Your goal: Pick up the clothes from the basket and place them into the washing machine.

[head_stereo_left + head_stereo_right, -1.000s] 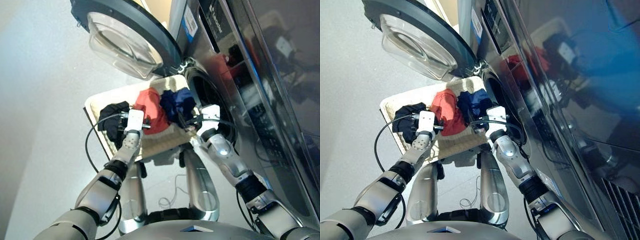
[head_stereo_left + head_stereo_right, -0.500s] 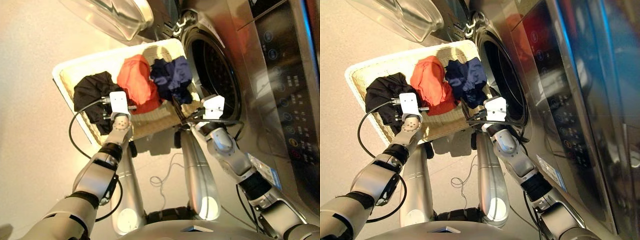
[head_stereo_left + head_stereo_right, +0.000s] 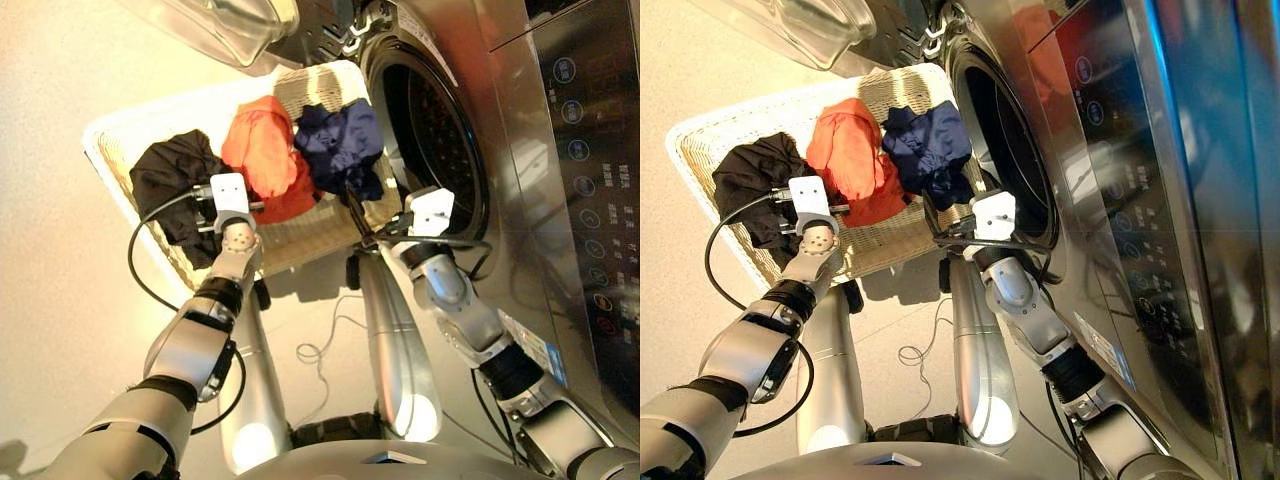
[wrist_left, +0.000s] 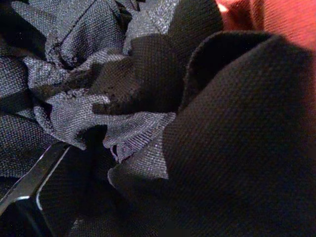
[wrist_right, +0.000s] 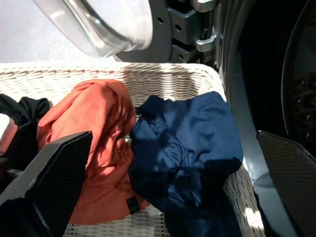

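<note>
1. Since half a second ago my head view has tilted a little, but that is the camera; the three garments lie as they did, and my left gripper [image 3: 208, 203] is pushed a bit further into the black garment [image 3: 165, 180]
2. Head views: the basket [image 3: 110, 150] sits right beside the washing machine [image 3: 560, 150], whose door [image 3: 220, 25] is swung open above it. Black, coral-red garment [image 3: 262, 155] and navy garment [image 3: 340, 140] lie in a row, navy nearest the drum [image 3: 430, 130]. My right gripper [image 3: 352, 215] hangs at the basket's near rim, just below the navy one
3. Left wrist view: crumpled black cloth fills most of the view; one finger [image 4: 29, 190] shows, so I cannot tell whether my claw is apart or together
4. Right wrist view: my right fingers [image 5: 49, 173] stand wide apart, empty, facing the navy garment
5. I judge the clothes light, limp and floppy; pinching a raised fold mid-bunch should lift each whole
</note>
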